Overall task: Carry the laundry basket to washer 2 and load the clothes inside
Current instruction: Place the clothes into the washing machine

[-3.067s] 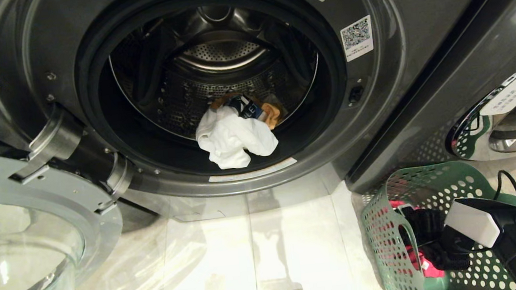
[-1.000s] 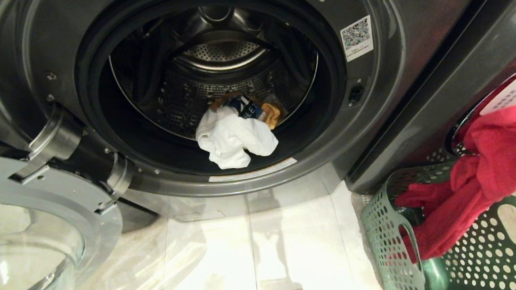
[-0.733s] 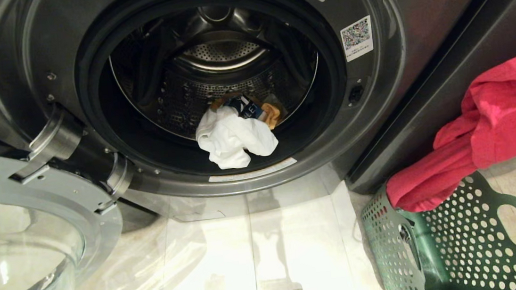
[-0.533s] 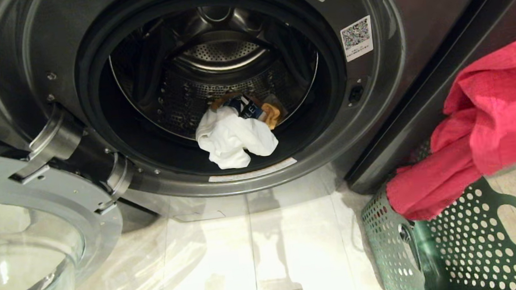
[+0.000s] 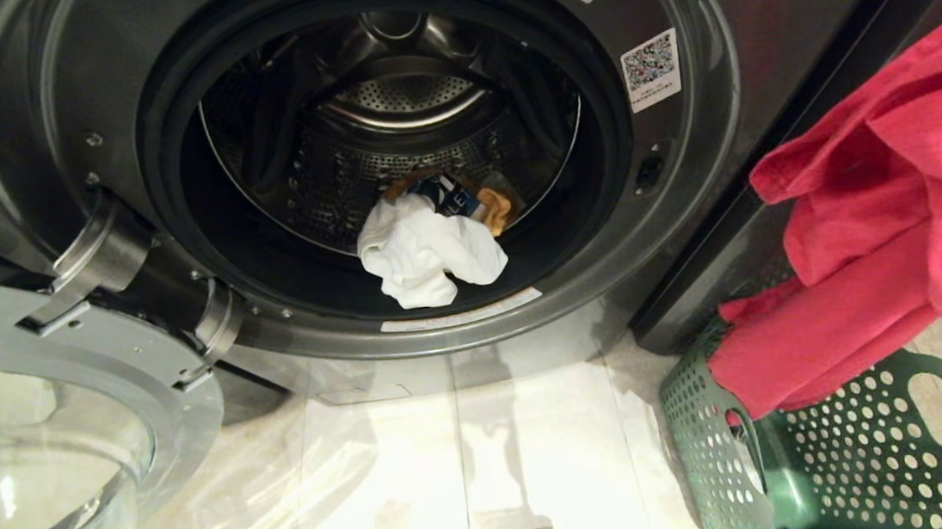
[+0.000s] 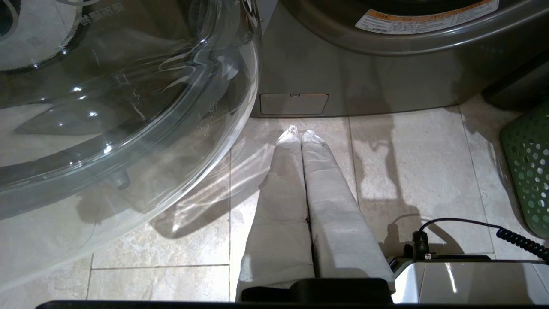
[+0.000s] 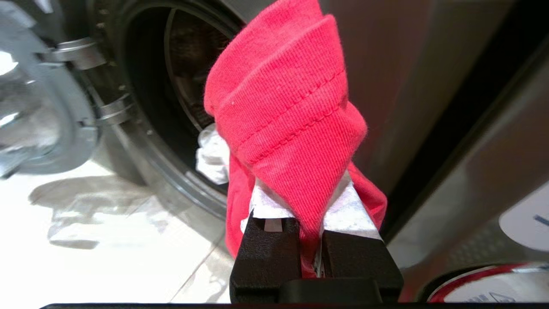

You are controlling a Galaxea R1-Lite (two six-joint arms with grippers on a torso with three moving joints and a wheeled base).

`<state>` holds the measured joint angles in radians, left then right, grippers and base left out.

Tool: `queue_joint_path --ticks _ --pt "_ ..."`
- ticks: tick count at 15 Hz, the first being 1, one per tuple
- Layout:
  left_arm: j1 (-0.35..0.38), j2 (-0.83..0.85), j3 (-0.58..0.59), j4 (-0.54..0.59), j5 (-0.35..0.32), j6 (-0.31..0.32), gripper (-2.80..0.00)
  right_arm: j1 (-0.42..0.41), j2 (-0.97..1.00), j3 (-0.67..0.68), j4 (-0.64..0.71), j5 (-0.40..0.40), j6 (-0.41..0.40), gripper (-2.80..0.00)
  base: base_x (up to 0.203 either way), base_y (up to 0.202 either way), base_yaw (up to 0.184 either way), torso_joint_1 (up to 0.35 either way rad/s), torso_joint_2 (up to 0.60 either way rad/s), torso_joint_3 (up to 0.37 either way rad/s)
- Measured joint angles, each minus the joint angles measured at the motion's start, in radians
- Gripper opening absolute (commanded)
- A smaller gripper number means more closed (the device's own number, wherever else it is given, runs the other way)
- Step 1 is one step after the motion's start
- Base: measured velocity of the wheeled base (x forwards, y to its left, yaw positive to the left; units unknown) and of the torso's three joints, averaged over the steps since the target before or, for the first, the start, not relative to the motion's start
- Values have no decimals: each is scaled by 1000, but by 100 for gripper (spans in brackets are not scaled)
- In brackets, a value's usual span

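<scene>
**Red garment clears the basket beside the open washer**

Lifted higher than it hung a second ago, the red-pink garment (image 5: 880, 208) now dangles to the right of washer 2 (image 5: 691, 217), its lowest fold only just overlapping the near rim of the laundry basket (image 5: 843, 453), where before it trailed down inside. The basket, dark green and perforated, stands on the floor tiles (image 5: 474, 472) at the washer's lower right corner and shows no other clothing inside.

The right gripper (image 7: 311, 201) is clenched on a bunched fold of the red cloth, which rises above its white fingertips (image 7: 266, 201) and hangs down behind them; in the right wrist view the washer's open mouth lies beyond the garment. From the head camera the gripper itself is out of sight past the edge of the scene.

Inside the washer's drum (image 5: 398, 133), at the front lip, lie the white garment (image 5: 427, 251) with its dark print and, just behind it, the yellow-orange one (image 5: 498, 206). The glass door (image 5: 32, 462) is swung wide open to the washer's left.

The left gripper (image 6: 300, 135) hangs low in front of the washer's base panel, its fingers pressed together and holding nothing, next to the open door.
</scene>
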<state>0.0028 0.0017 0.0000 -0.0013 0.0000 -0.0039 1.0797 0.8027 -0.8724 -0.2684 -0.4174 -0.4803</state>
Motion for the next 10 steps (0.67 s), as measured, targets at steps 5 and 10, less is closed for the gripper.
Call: queue_joint_path --ticks 5,10 --pt "0 0 0 0 0 0 -280 128 107 -98 44 -82 -58 -280 0 0 0 0 0 0" --pt "0 0 0 0 0 0 -280 120 246 -90 87 -92 -73 -280 0 0 0 0 0 0"
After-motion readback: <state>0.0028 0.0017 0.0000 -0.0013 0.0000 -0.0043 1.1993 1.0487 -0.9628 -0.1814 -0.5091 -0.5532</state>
